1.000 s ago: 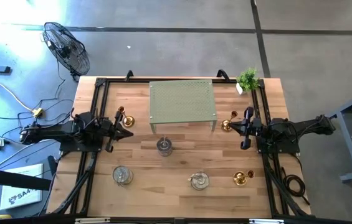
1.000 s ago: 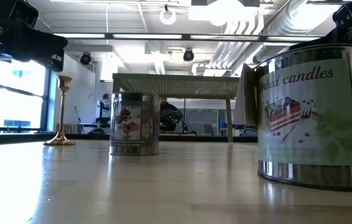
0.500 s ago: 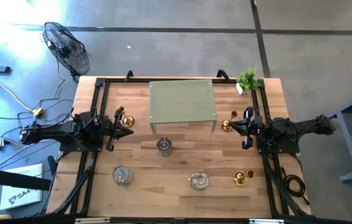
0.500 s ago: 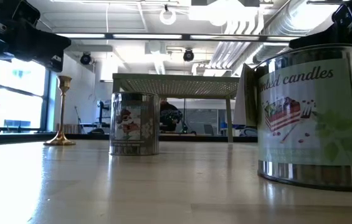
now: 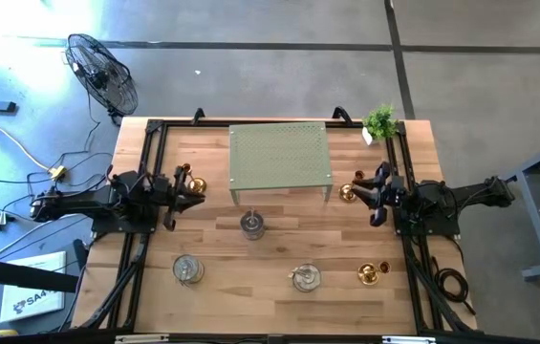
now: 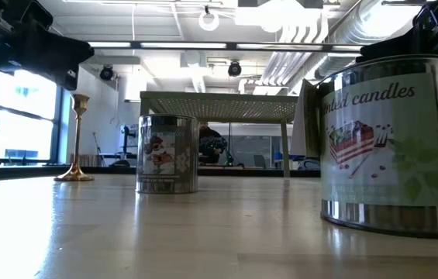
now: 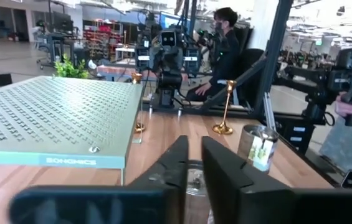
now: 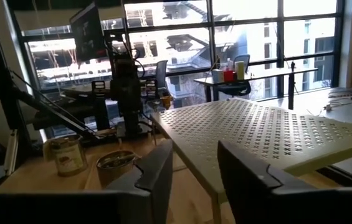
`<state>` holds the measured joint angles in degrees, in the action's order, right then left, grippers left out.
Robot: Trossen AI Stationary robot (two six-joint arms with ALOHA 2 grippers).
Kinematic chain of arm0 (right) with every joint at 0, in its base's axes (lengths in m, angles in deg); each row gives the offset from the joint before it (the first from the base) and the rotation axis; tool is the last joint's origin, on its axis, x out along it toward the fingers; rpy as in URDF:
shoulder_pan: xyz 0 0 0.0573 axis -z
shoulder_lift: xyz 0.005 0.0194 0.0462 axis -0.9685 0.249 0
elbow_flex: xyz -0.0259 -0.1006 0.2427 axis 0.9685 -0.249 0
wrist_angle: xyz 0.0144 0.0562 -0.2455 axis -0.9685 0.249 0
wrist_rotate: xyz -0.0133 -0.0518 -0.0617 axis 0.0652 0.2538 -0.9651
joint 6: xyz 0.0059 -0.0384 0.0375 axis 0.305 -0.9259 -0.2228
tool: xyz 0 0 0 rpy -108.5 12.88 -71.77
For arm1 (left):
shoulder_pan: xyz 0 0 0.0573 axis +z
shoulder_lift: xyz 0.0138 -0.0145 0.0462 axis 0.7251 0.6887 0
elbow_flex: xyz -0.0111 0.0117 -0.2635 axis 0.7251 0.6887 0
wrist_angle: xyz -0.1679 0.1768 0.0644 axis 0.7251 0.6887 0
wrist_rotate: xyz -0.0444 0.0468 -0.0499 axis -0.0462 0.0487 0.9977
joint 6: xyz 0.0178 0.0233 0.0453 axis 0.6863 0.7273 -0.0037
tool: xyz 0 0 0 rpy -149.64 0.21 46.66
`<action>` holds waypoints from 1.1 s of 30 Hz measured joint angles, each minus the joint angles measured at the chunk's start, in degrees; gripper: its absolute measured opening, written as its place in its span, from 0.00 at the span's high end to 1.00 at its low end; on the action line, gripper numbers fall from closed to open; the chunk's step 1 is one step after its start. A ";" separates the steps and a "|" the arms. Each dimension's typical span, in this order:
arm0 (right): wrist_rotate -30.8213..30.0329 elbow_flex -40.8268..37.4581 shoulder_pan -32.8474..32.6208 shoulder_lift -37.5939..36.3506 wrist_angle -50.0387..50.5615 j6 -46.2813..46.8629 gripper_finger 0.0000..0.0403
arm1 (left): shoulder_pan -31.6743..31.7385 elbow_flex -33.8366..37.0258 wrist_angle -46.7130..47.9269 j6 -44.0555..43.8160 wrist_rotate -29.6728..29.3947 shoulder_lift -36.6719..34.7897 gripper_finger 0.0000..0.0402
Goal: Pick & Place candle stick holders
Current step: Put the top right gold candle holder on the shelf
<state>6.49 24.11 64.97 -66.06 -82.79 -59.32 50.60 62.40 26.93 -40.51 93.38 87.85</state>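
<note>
Brass candlestick holders — one near each side edge of the wooden table, one toward the front right corner; three silvery candle tins mid-table and front. Left gripper — fingers slightly parted, empty, beside the left holder. Right gripper — fingers apart, empty, beside the right holder.

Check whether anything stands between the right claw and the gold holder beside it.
Nothing visible does. In the high view the right claw sits just right of the gold holder, with its fingertips overlapping it; the green perforated stand lies farther left.

Grey concrete floor, standing fan (upper left), large windows behind.
</note>
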 joint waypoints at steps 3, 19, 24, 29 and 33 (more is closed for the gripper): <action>-1.11 0.00 0.00 0.00 0.00 0.00 0.60 | -0.02 -0.04 -2.46 0.00 -0.45 0.02 0.72; -4.43 9.90 -0.01 0.75 0.82 -11.09 0.31 | 0.00 -0.09 -11.65 9.17 -10.16 0.02 0.26; -6.39 18.06 -0.04 5.56 8.59 -13.82 0.31 | 0.00 -0.10 -11.49 10.83 -10.21 0.02 0.26; -12.38 29.20 -0.04 14.18 25.31 -9.42 0.31 | 0.00 -0.11 -11.49 11.15 -12.60 0.02 0.26; -16.53 39.31 -0.04 21.91 43.77 0.86 0.31 | 0.00 -0.11 -11.46 11.06 -14.64 0.02 0.26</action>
<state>-10.04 63.42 64.93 -44.15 -39.02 -58.46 50.60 62.29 15.47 -29.45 78.74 87.88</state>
